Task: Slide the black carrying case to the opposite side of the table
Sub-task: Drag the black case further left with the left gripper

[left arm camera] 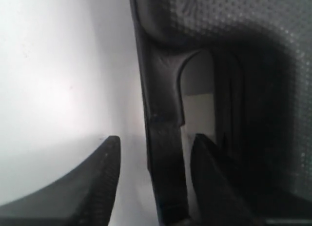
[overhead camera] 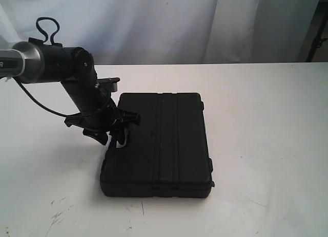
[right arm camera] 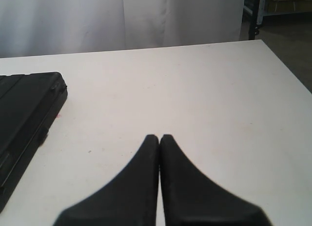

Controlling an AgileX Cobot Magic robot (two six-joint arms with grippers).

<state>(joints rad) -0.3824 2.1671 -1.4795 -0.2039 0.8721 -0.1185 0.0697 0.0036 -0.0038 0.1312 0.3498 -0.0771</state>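
The black case (overhead camera: 164, 145) lies flat on the white table (overhead camera: 266, 124), ribbed lid up, handle edge toward the left arm. My left gripper (overhead camera: 115, 137) is down at that handle edge. In the left wrist view the left gripper (left arm camera: 156, 138) is open and straddles the handle bar (left arm camera: 165, 153): one finger is outside over the table, the other in the handle slot (left arm camera: 197, 89), with a gap on each side of the bar. My right gripper (right arm camera: 159, 137) is shut on nothing above bare table, apart from the case corner (right arm camera: 24, 104). It does not show in the exterior view.
A white curtain (overhead camera: 179, 22) hangs behind the table's far edge. Dark scuff marks (overhead camera: 59, 211) lie near the front left. The table's side edge (right arm camera: 287, 70) drops to a dark floor. A tiny red spot (right arm camera: 57, 116) sits beside the case corner.
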